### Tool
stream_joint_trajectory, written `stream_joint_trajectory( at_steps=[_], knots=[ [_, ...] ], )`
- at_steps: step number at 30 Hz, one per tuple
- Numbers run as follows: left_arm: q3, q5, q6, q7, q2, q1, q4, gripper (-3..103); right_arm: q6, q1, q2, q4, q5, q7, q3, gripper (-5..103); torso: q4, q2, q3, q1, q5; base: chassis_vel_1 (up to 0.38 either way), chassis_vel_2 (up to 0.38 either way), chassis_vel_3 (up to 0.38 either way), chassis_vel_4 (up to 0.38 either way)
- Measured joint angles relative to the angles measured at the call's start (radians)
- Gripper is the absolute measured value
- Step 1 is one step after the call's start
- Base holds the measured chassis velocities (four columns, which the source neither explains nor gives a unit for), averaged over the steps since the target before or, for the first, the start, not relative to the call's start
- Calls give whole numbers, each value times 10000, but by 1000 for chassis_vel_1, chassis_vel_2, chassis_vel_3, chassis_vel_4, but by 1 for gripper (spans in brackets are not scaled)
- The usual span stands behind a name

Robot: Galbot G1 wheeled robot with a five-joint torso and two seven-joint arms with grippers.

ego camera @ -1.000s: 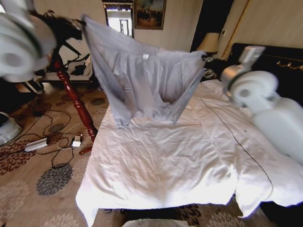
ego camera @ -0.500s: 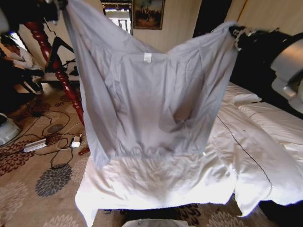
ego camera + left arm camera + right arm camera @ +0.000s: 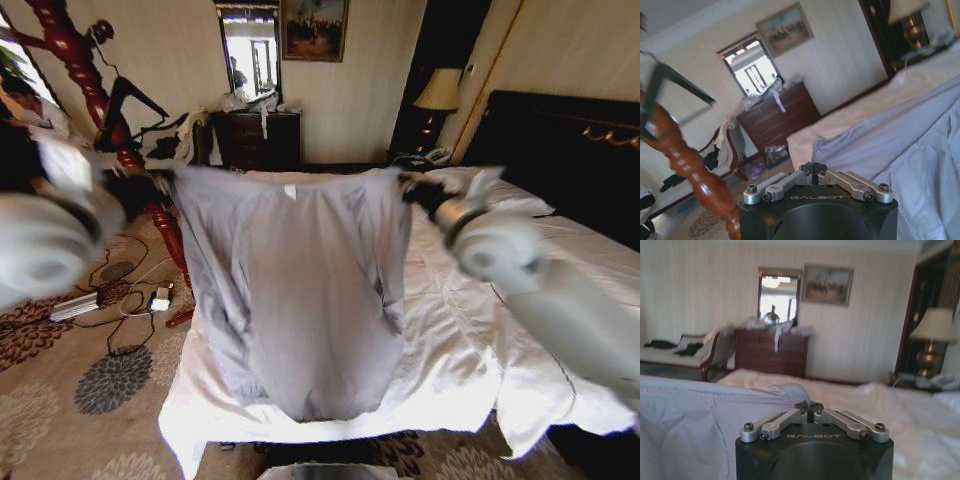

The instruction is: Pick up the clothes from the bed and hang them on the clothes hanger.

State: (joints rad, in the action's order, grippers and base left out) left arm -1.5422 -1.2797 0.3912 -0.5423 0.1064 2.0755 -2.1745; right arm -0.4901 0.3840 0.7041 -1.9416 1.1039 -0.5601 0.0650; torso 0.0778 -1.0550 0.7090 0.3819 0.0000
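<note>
I've got the thin light grey-blue long-sleeved jacket (image 3: 300,290) stretched flat in the air between both arms, hanging over the foot of the big bed with the wrinkled white duvet (image 3: 480,350), hem just above the duvet edge. Left gripper (image 3: 150,185) is clamped on the shoulder corner at about 9 o'clock of the garment's top edge; right gripper (image 3: 412,188) is pinched on the other shoulder at 3 o'clock. Both wrist views show jaws closed with fabric bunched at the tips (image 3: 813,169) (image 3: 809,407). Slim black triangular hanger (image 3: 125,100) hangs on the reddish-brown turned-wood coat stand (image 3: 90,70), at 10 o'clock from the jacket. My read: keep the collar line taut and level, both pinches firm, and lower the jacket onto the bed without letting the hem drag the duvet or the sleeves snag the post.
</note>
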Motion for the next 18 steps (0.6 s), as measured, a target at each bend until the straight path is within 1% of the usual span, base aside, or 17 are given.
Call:
stream_joint_trajectory(
  at_steps=[2, 3, 4, 5, 6, 7, 8, 9, 10, 11, 12, 13, 14, 15, 16, 17, 18],
  knots=[
    [-484, 957, -374, 133, 489, 1459, 537, 0, 63, 96, 669, 641, -436, 187, 356, 0, 2, 0, -1, -2, -3, 0, 0, 0, 0],
    [-484, 957, -374, 133, 489, 1459, 537, 0, 63, 96, 669, 641, -436, 187, 356, 0, 2, 0, -1, -2, -3, 0, 0, 0, 0],
    [-769, 1244, -503, 172, 767, 2071, 812, 0, 137, 103, 932, 935, -623, 282, 540, 0, -2, 0, 0, 0, -1, 0, 0, 0, 0],
    [-1226, 1363, -562, 186, 1083, 2741, 1078, 0, 219, 103, 1121, 1175, -780, 350, 675, 0, -7, 1, 0, -1, 0, 0, 0, 0, 0],
    [-2581, 1443, -583, 143, 1845, 4150, 1646, 0, 424, 105, 1430, 1691, -1048, 530, 860, 0, -14, 1, 0, 0, -2, 0, 0, 0, 0],
    [-2581, 1443, -583, 143, 1845, 4150, 1646, 0, 424, 105, 1430, 1691, -1048, 530, 860, 0, -14, 1, 0, 0, -2, 0, 0, 0, 0],
    [-3367, 1456, -585, 79, 2281, 4897, 1917, 0, 497, 107, 1528, 1898, -1134, 607, 898, 0, -9, -1, -1, 0, 0, 0, 0, 0, 0],
    [-4358, 1448, -586, -49, 2966, 5904, 2392, 0, 627, 104, 1692, 2273, -1266, 726, 945, 0, 2, -1, -2, -1, 4, 0, 0, 0, 0],
    [-5252, 1279, -565, -252, 3899, 7038, 3158, 0, 782, 77, 1883, 2795, -1426, 852, 985, 0, 13, 0, -1, -1, 3, 0, 0, 0, 0],
    [-5581, 1165, -562, -327, 4462, 7554, 3665, 0, 859, 74, 1960, 3058, -1498, 880, 987, 0, 12, 1, 1, 0, 2, 0, 0, 0, 0],
    [-5581, 1165, -562, -327, 4462, 7554, 3665, 0, 859, 74, 1960, 3058, -1498, 880, 987, 0, 12, 1, 1, 0, 2, 0, 0, 0, 0],
    [-6015, 1129, -610, -325, 5344, 8147, 4414, 0, 968, 89, 2038, 3418, -1573, 901, 979, 0, 8, 2, 3, 3, -3, 0, 0, 0, 0],
    [-6210, 1170, -662, -315, 5744, 8352, 4789, 0, 1033, 93, 2082, 3582, -1611, 920, 972, 0, 13, 2, 4, 6, -6, 0, 0, 0, 0],
    [-6409, 1280, -875, -223, 6487, 8625, 5464, 0, 1212, 50, 2267, 4085, -1750, 937, 954, 0, 14, 2, 3, 5, -4, 0, 0, 0, 0],
    [-6416, 1334, -1038, -161, 6928, 8702, 5865, 0, 1340, -24, 2440, 4478, -1849, 950, 952, 0, 11, 2, 3, 4, 5, 0, 0, 0, 0],
    [-6405, 1453, -1181, -63, 7256, 8730, 6229, 0, 1477, -100, 2606, 4837, -1950, 964, 934, 0, 6, 2, 1, 0, 6, 0, 0, 0, 0],
    [-6405, 1453, -1181, -63, 7256, 8730, 6229, 0, 1477, -100, 2606, 4837, -1950, 964, 934, 0, 6, 2, 1, 0, 6, 0, 0, 0, 0]
  ],
)
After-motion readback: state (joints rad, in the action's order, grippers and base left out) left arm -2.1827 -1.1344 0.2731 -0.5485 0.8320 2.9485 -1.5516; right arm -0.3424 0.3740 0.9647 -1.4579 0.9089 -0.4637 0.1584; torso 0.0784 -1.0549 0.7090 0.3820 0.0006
